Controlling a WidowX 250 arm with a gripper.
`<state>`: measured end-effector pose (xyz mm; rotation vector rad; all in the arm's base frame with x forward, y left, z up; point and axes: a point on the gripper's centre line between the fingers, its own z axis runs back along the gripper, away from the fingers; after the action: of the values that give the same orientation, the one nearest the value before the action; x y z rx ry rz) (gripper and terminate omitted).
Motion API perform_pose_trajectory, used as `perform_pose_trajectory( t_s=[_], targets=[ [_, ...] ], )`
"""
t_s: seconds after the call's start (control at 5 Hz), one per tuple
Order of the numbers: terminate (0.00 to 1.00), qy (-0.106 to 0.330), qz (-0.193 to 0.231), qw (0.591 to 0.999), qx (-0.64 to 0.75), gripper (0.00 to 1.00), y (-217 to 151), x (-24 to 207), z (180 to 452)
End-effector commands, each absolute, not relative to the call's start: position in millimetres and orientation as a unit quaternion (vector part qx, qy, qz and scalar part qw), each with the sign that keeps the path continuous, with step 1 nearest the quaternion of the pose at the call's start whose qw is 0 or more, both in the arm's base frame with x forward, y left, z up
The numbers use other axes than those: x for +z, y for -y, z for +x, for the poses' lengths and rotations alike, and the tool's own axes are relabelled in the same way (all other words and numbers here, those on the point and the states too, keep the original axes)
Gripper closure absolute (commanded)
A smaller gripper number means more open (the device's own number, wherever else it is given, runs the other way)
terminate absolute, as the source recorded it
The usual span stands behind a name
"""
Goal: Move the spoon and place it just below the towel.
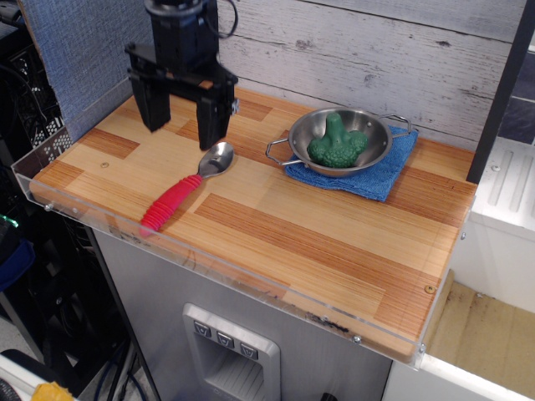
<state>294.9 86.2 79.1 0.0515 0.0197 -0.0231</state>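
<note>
The spoon (pixel 185 190) lies on the wooden table, its silver bowl up right and its ribbed red handle pointing down left toward the front edge. The blue towel (pixel 378 174) lies at the back right under a two-handled steel bowl. My gripper (pixel 182 129) hangs at the back left, just behind the spoon's bowl. Its two black fingers are spread wide apart with nothing between them. It is open and above the table.
The steel bowl (pixel 361 138) holds a green lumpy toy (pixel 336 148). A clear plastic lip (pixel 84 215) runs along the table's front and left edges. A plank wall stands behind. A black post (pixel 501 92) rises at the right.
</note>
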Motion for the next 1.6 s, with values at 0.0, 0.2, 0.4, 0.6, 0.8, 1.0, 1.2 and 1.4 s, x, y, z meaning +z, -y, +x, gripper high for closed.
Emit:
perform_pose_trajectory(
  t_s=[0.0,0.2,0.4,0.6,0.8,1.0,1.2,1.4],
  targets=[
    [0.0,0.01,0.054,0.998,-0.027,0.0,-117.1,50.1,303.6],
    [0.0,0.023,0.042,0.998,-0.045,0.0,-125.0,49.1,301.5],
    [0.0,0.027,0.036,0.998,-0.054,0.0,-126.4,46.6,298.9],
    [0.0,0.022,0.03,0.998,-0.057,0.0,-126.3,41.3,298.3],
    [0.0,0.02,0.018,0.998,-0.057,0.0,-122.7,37.9,296.8],
    [0.0,0.007,0.018,0.998,-0.06,0.0,-118.0,26.7,294.8],
    [0.0,-0.007,0.028,0.997,-0.066,0.0,-114.7,12.8,294.3],
    [0.0,-0.015,0.035,0.997,-0.066,0.0,-114.1,4.1,294.0]
  ],
)
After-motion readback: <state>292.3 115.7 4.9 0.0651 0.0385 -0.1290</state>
